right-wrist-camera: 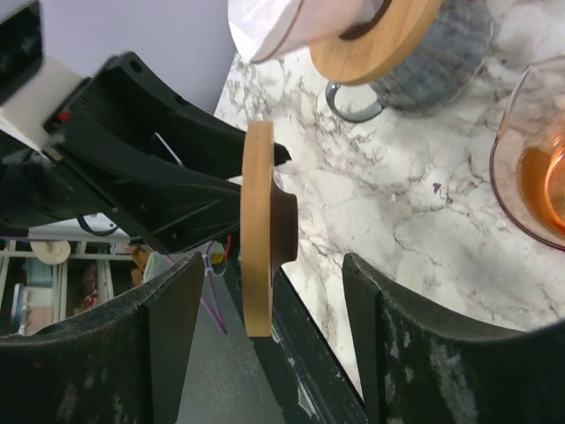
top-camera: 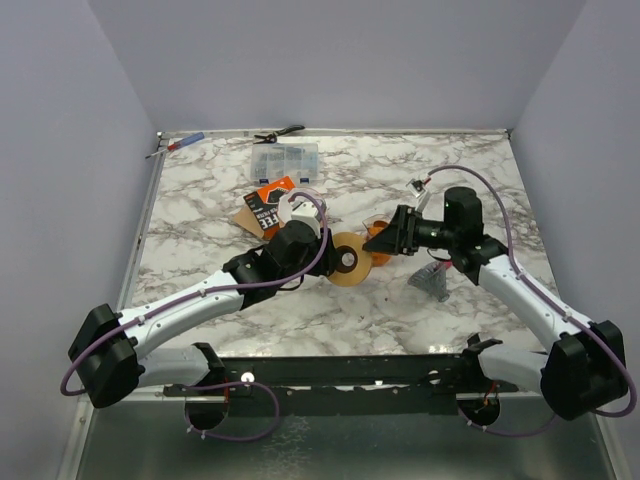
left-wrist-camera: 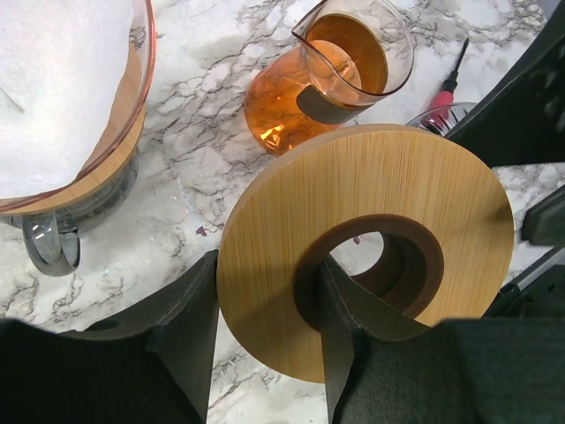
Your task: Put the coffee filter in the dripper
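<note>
A white coffee filter [left-wrist-camera: 53,79] sits inside a glass dripper [left-wrist-camera: 144,62] with a wooden collar, on a grey ribbed holder [left-wrist-camera: 88,203]. It also shows at the top of the right wrist view [right-wrist-camera: 282,22]. My left gripper [left-wrist-camera: 267,265] is shut on a separate wooden ring [left-wrist-camera: 291,238], one finger through its hole and one outside its rim, holding it above the table [top-camera: 350,258]. My right gripper [right-wrist-camera: 274,265] is open, with the ring [right-wrist-camera: 258,230] edge-on between its jaws and touching neither.
A glass carafe [left-wrist-camera: 327,79] of amber liquid stands just beyond the ring [top-camera: 378,225]. A clear organiser box [top-camera: 285,158], an orange packet [top-camera: 270,205], pliers [top-camera: 278,133] and a screwdriver [top-camera: 180,145] lie at the back.
</note>
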You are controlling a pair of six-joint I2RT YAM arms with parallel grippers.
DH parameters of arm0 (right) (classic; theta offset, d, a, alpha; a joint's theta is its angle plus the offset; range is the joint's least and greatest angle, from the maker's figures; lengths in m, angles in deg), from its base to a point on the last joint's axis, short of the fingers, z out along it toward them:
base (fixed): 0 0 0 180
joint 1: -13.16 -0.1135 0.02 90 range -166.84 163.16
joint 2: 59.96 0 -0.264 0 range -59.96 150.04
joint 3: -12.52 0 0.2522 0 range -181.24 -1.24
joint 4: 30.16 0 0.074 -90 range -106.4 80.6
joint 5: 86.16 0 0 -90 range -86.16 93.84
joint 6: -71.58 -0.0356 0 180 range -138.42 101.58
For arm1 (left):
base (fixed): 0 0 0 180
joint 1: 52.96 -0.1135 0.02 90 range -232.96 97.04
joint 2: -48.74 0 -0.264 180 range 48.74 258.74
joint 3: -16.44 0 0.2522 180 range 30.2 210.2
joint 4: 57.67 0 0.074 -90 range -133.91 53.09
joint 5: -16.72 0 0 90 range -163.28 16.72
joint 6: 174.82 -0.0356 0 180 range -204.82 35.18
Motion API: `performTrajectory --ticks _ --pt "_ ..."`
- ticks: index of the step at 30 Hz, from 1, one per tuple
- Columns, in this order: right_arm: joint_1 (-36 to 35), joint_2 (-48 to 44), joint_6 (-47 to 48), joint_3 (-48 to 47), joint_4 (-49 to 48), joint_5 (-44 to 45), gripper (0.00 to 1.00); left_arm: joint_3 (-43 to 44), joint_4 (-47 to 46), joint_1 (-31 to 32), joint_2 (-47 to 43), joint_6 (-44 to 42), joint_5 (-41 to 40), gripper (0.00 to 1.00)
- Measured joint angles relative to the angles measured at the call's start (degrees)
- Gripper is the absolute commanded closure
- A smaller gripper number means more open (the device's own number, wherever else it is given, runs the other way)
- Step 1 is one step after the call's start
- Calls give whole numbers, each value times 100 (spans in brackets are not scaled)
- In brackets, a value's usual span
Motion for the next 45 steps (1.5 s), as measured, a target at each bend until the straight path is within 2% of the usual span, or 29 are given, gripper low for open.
performTrajectory --ticks 6,11,15,17,22,29,37,45 --pt "-330 273 -131 160 -81 2 56 0 0 0 0 42 0 64" --pt "-431 334 -264 184 -275 -13 83 0 2 0 0 59 0 64" --pt "-435 352 -293 188 -356 -24 99 0 9 -13 0 68 -2 62" --pt "-435 385 -284 188 -354 -26 100 0 17 -24 0 72 -2 57" --pt "-437 433 -188 184 -339 -20 100 0 39 -31 0 68 4 29" --pt "-435 538 2 181 -74 179 100 66 -9 -31 0 33 138 2" --pt "-435 570 94 184 35 337 100 289 -11 -31 -219 -142 219 1" --pt "-435 619 186 116 140 374 100 953 -133 -105 -289 -540 232 1"
